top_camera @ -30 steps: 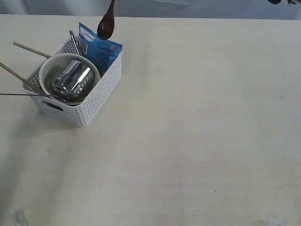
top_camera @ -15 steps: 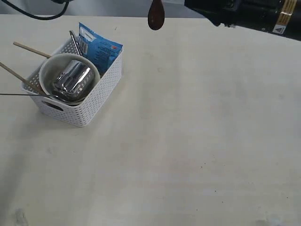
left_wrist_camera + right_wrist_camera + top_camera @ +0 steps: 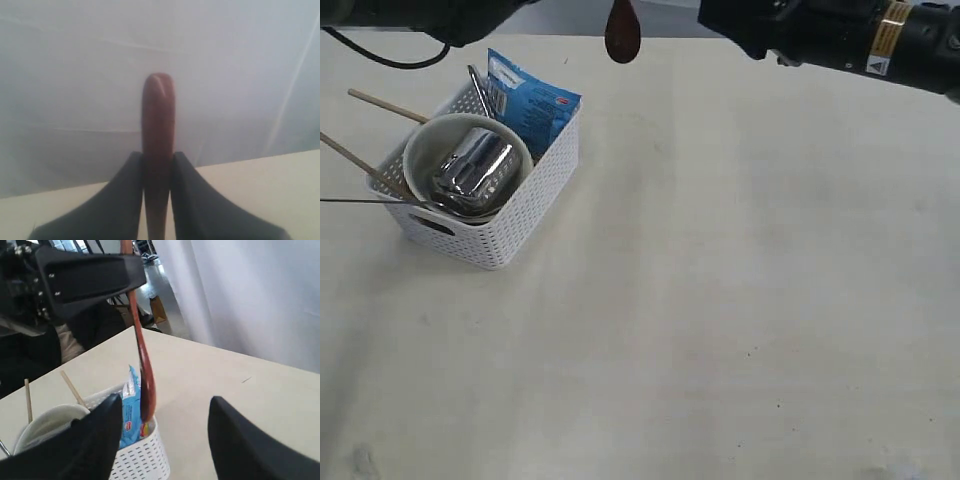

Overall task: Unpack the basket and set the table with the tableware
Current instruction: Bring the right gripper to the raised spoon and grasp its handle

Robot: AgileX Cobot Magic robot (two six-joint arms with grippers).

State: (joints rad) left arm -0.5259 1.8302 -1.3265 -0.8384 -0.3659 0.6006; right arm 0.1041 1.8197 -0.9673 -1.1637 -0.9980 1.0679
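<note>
Basket [image 3: 490, 225] is sitting on the counter [image 3: 740, 320] at the left, holding the bowl [image 3: 417, 160] and cup [image 3: 472, 170]; beyond it, I am seeing my left end effector [image 3: 158, 159] gripping the dark red spoon [image 3: 622, 35] aloft, while my right end effector [image 3: 165, 407] is hanging wide apart, empty.

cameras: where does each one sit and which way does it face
Exterior view: high up, looking down on table and basket; left arm and right arm enter at top.
Left wrist view: left wrist, along the left end effector shut on the dark red spoon, facing a pale backdrop.
Right wrist view: right wrist, past the open right end effector toward the basket.
Shared: all three show the spoon.
</note>
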